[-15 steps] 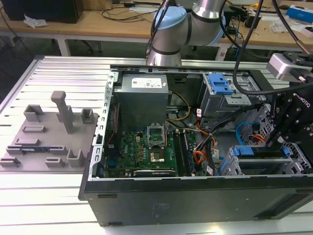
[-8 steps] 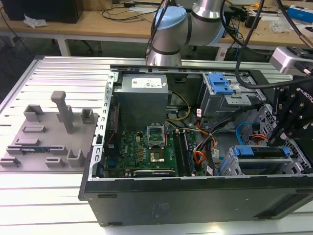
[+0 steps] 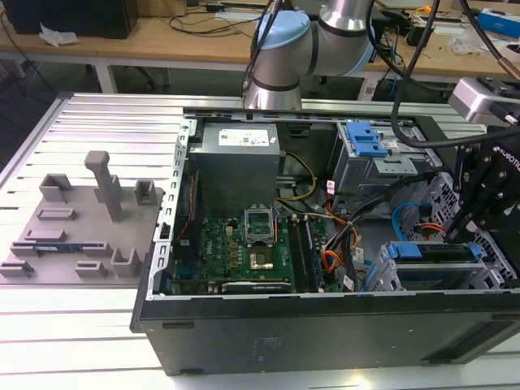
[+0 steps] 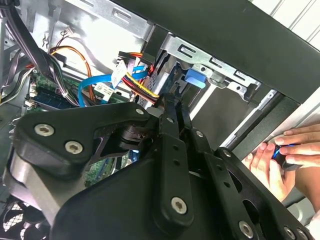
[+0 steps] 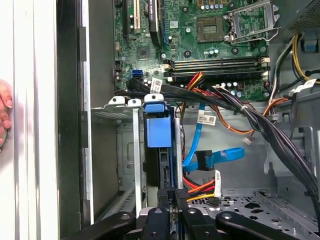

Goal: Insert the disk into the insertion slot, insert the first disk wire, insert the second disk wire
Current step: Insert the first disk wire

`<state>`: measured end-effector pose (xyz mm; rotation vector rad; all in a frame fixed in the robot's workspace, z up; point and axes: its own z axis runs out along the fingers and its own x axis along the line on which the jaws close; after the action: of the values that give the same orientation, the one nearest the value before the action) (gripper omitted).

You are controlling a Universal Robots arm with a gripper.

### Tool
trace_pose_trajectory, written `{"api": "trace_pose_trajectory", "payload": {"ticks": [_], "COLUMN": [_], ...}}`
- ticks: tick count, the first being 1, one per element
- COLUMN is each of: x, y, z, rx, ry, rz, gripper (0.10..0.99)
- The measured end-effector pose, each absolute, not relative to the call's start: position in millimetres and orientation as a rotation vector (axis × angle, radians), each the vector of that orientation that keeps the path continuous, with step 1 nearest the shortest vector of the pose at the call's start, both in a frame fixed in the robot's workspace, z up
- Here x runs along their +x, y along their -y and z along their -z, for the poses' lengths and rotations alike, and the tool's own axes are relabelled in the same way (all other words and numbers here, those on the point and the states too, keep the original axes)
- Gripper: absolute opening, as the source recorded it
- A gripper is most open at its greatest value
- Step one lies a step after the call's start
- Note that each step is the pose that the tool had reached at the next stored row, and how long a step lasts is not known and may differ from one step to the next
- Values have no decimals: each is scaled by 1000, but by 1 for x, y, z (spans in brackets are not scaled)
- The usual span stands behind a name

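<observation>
The disk, in its bright blue carrier, sits inside the insertion slot, a grey perforated cage; in the exterior view the disk lies at the case's near right corner. My gripper hangs at the disk's rear edge with its fingers close together on the dark plug of the first disk wire, a red, yellow and orange bundle. In the second wrist view that first disk wire runs straight into my gripper. The second disk wire, glossy light blue, curves beside the disk, and its plug hangs apart from it.
A person's hands are outside the case, clear of its wall. A thick black cable bundle crosses above the cage. The motherboard, power-supply box and taller cage with a blue latch fill the case. A grey fixture plate lies outside.
</observation>
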<state>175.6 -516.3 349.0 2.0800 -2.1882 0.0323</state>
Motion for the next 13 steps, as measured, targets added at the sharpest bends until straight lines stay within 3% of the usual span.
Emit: {"api": "trace_pose_trajectory", "payload": {"ticks": [13], "x": [176], "y": [518], "z": [-341], "rx": [2079], "ry": [2188], "rz": [-33], "gripper": [165]}}
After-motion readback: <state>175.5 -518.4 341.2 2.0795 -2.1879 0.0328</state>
